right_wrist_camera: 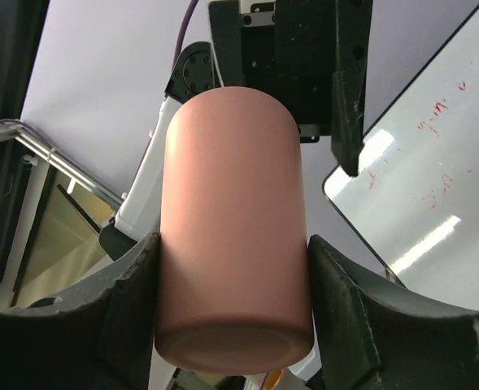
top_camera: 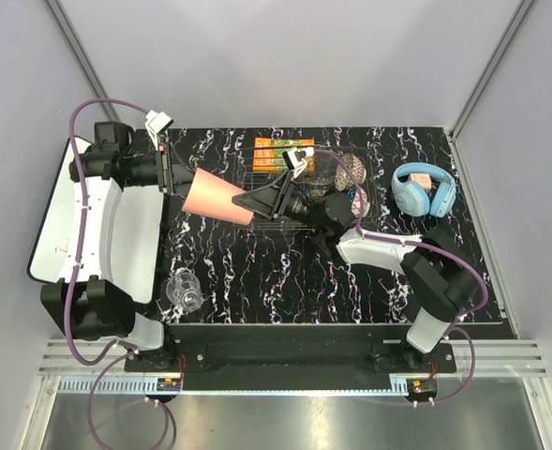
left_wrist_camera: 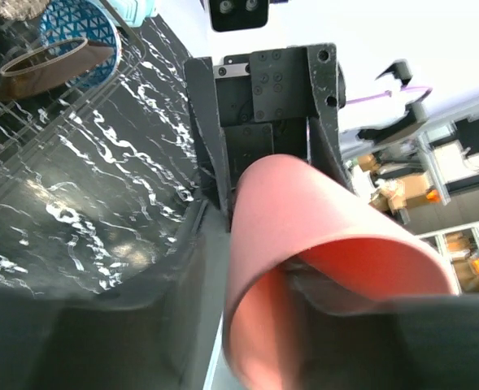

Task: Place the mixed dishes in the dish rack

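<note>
The pink cup (top_camera: 217, 199) hangs level above the table between both grippers. My right gripper (top_camera: 257, 202) is shut on its base end, fingers pressed on both sides (right_wrist_camera: 231, 317). My left gripper (top_camera: 182, 187) is at the rim end, one finger inside the cup and one outside (left_wrist_camera: 255, 301). A small gap shows beside the outer finger, so it looks open. The dish rack (top_camera: 253, 174) stands at the back centre and holds a beige patterned bowl (top_camera: 350, 169) and a blue patterned bowl (top_camera: 358, 199). The small clear glass cup (top_camera: 184, 291) stands at the front left.
An orange-green box (top_camera: 277, 153) lies behind the rack. Light-blue headphones (top_camera: 424, 190) sit at the back right. A flat white board (top_camera: 93, 225) lies along the left edge. The left wrist view shows the blue bowl (left_wrist_camera: 76, 28) and rack wires (left_wrist_camera: 28, 110).
</note>
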{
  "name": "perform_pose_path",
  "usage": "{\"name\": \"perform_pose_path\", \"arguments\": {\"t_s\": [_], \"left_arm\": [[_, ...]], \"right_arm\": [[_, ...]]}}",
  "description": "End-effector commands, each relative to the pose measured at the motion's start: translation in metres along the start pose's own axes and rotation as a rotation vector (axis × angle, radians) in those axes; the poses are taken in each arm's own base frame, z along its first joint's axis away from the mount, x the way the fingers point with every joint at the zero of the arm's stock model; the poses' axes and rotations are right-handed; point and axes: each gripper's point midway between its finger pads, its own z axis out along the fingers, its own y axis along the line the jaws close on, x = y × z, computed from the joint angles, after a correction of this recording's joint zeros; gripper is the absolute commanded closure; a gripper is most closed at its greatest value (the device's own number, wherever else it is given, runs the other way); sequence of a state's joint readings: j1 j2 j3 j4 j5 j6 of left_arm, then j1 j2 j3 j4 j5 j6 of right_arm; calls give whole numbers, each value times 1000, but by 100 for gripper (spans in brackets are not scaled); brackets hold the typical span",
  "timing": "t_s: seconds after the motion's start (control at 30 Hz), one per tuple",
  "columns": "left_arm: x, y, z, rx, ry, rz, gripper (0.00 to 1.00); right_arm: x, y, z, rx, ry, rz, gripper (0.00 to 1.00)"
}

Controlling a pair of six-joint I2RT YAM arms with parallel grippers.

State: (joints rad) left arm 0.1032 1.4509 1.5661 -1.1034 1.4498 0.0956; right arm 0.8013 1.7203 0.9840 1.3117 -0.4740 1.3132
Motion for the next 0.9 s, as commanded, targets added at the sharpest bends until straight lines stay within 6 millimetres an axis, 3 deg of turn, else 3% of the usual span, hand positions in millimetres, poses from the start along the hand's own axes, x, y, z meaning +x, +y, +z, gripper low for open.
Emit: {"name": "perform_pose_path", "arguments": {"t_s": [0.0,0.1,0.13,0.2,0.27,0.37,0.47,0.53,0.63,0.67,0.73,0.77,0.87], "left_arm": [[-15,1,-13,5,-48,47,25],[-23,16,-32,-102,-99,92,7],[-24,23,-38,-146,-108,115,1],[-25,31,-53,-219,-139,130,1],[-23,43,-66,-321,-152,166,1],[-6,66,-76,-466,-119,188,1],[11,86,-80,-544,-103,167,1],[11,95,-84,-599,-118,184,1],[9,112,-81,-686,-117,225,1],[15,117,-69,-685,-91,237,1],[2,129,-64,-760,-105,303,1],[3,130,-48,-751,-81,326,1],[-13,148,-28,-793,-74,374,1]], "right_arm": [[-13,29,-8,19,46,-71,100],[-26,20,-19,200,112,-126,100],[-32,14,-22,254,124,-238,100],[-40,14,-29,416,165,-308,100],[-60,8,-35,536,159,-471,100],[-86,-6,-45,766,202,-561,100],[-112,-35,-50,1006,280,-596,100],[-130,-57,-52,1160,348,-623,100],[-158,-76,-50,1302,365,-686,100],[-169,-80,-44,1306,321,-714,100],[-178,-92,-50,1346,298,-727,100],[-184,-92,-49,1354,270,-740,100],[-185,-107,-55,1397,275,-743,100]]}}
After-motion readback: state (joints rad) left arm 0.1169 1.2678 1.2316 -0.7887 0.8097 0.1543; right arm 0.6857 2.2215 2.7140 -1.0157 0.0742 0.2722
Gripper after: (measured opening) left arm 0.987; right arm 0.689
